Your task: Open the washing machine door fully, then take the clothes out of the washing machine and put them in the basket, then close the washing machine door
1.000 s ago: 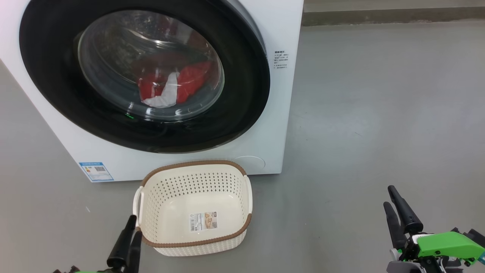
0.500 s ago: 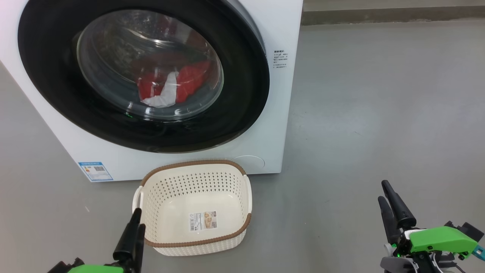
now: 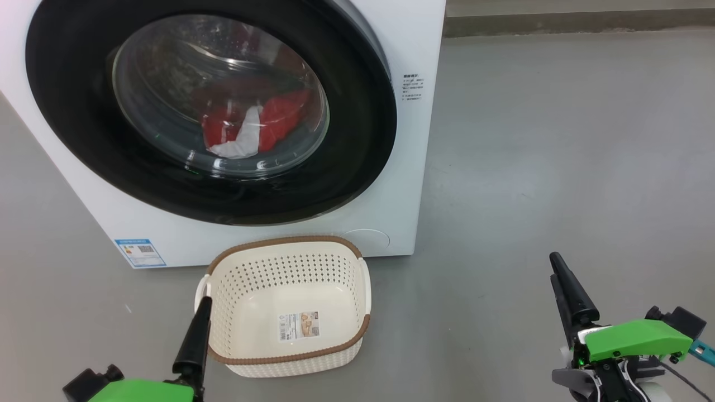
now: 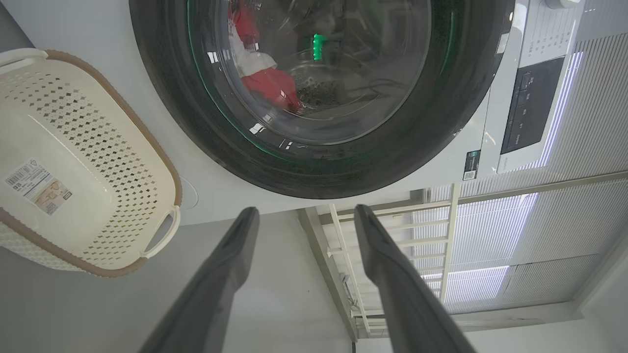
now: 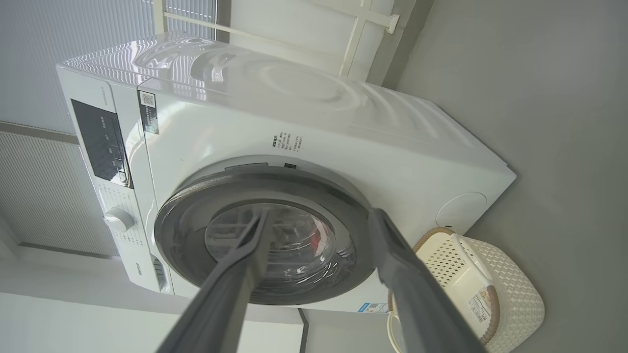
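Observation:
The white washing machine (image 3: 413, 167) fills the upper left of the head view. Its washing machine door (image 3: 357, 139), black-rimmed with a glass bowl, lies against the front; its right edge looks slightly off the body. Through the glass lie the red and white clothes (image 3: 279, 120). The cream basket (image 3: 282, 240) stands empty on the floor just before the machine. My left gripper (image 3: 205, 306) is open at the basket's near left corner. My right gripper (image 3: 555, 269) is open, well right of the basket over bare floor. In the left wrist view the left gripper (image 4: 305, 211) points below the door (image 4: 343, 171).
Grey floor (image 3: 558, 167) stretches wide to the right of the machine. A low dark ledge (image 3: 558, 22) runs along the back. A blue label (image 3: 139, 252) sits at the machine's lower left. In the right wrist view the right gripper (image 5: 319, 214) faces the machine (image 5: 343, 122), with blinds behind it.
Both grippers have risen further into the head view, the right one drifting left and forward. Both stay open. Machine, door, clothes and basket have not moved.

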Controlling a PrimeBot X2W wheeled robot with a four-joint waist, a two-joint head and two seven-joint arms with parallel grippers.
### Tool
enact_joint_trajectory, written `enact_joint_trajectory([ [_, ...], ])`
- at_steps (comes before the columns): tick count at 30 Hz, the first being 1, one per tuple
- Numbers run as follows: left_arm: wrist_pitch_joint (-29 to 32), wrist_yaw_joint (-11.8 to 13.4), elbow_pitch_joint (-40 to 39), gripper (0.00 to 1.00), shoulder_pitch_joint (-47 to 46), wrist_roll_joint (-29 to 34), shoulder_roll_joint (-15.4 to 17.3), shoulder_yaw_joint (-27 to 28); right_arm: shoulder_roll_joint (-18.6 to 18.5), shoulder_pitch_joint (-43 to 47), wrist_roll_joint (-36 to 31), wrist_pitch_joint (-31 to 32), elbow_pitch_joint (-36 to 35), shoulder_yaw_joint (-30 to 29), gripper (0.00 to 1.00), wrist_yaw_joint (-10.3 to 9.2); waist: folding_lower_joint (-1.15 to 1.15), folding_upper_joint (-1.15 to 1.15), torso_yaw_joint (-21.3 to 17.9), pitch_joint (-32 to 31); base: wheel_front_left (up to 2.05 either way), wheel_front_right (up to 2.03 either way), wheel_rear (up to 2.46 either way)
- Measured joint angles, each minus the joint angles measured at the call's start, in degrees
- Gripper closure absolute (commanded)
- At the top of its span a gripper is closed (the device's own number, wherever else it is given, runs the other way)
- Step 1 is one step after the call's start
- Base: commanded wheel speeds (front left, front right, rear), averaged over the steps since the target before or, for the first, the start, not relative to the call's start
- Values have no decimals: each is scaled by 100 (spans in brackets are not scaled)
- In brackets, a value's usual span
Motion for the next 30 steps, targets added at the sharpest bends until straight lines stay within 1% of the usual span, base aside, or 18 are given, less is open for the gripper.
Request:
enact_joint_trajectory([
  [7, -74, 51, -116, 0, -16, 705, -13, 2, 20, -125, -626, -94, 8, 3, 0, 0, 0, 0, -1, 1, 0, 0, 0],
  [18, -221, 57, -218, 0, -106, 1872, -44, -4, 58, -183, -1439, -240, 10, 90, 0, 0, 0, 0, -16, -6, 0, 0, 0],
  [22, -275, 108, -252, 0, -109, 2284, -54, -14, 73, -257, -1822, -287, 11, 73, 0, 0, 0, 0, -30, -9, 0, 0, 0],
  [24, -318, 155, -252, 0, -114, 2580, -57, -33, 92, -257, -2174, -318, 18, 14, 0, 0, 0, 0, -36, -5, 0, 0, 0],
  [30, -377, 216, -247, 0, -259, 3104, -66, -68, 113, -384, -2856, -396, 59, -49, 0, 0, 0, 0, -40, 2, 0, 0, 0],
])
